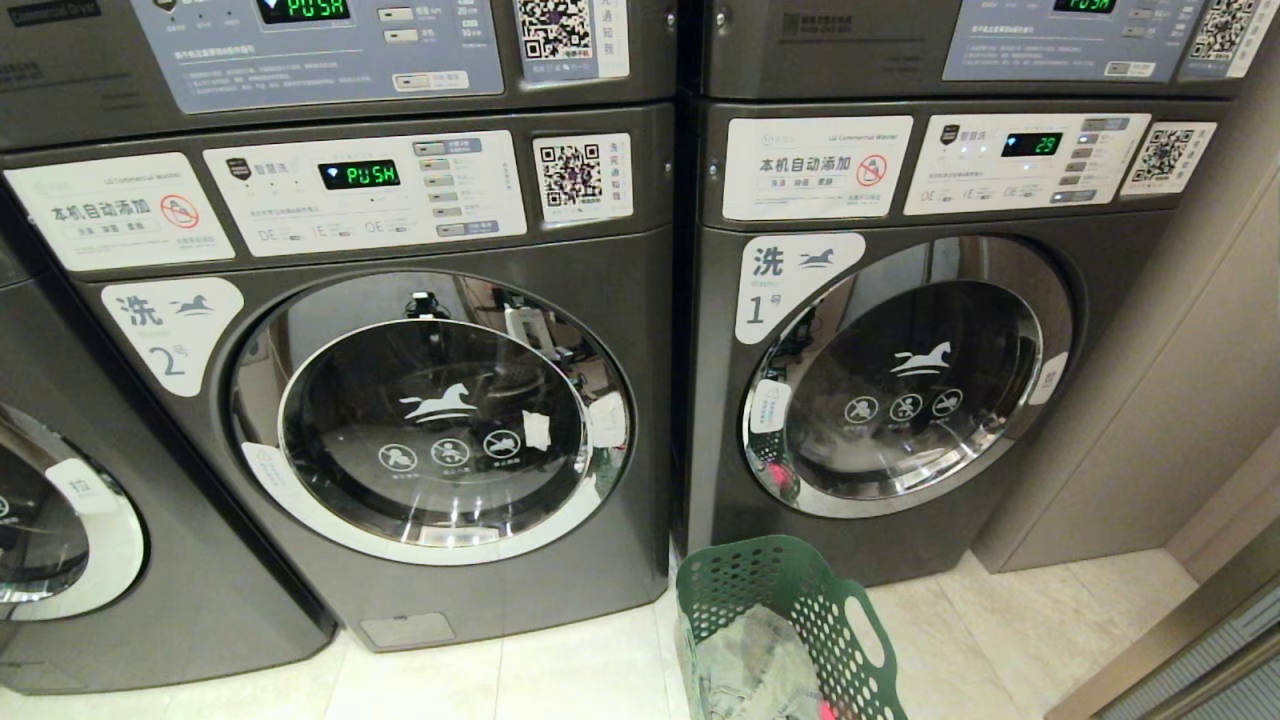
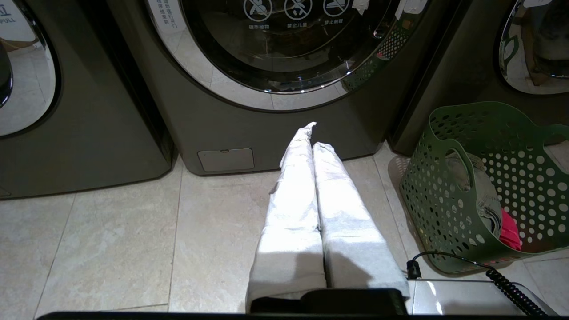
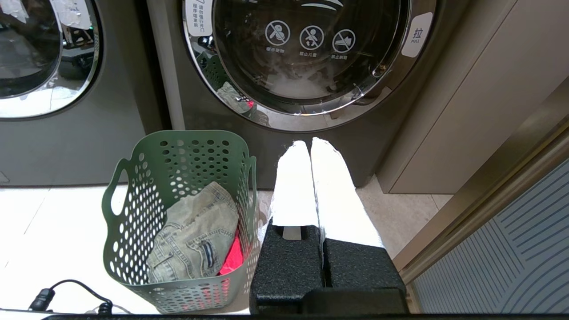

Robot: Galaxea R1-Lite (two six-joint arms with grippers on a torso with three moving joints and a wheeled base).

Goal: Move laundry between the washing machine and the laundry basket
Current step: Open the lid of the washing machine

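Observation:
The washing machine, dark grey with a label reading 2, faces me with its round chrome-rimmed door closed. The dark green perforated laundry basket stands on the floor in front of the gap between this machine and the one to its right. Inside lie faded denim and a red garment. My left gripper is shut and empty, its white-wrapped fingers pointing at the machine's base. Beside the basket, my right gripper is also shut and empty. Neither arm shows in the head view.
A like machine labelled 1 stands to the right with laundry behind its glass, and another machine to the left. A beige wall panel and a ribbed door frame close in the right side. A black coiled cable lies by the basket.

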